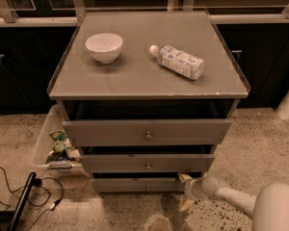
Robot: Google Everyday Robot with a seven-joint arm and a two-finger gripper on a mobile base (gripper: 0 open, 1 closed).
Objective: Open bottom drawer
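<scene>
The gripper (185,192) sits at the bottom drawer's (130,185) right end, its 2 fingers (184,178) spread, holding nothing. Approach step, I judge. Next, catch the front edge and pull outward.

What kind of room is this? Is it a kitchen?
Probably an office kitchenette or a robot test room. A grey drawer cabinet holds a bowl and a bottle, dark cupboards line the back, and the robot's gripper sits low by the bottom drawer, at its right end.

Bottom drawer (130,185): grey, flat-fronted, lowest of three, perhaps slightly ajar; gripper (186,191) at right end.
</scene>
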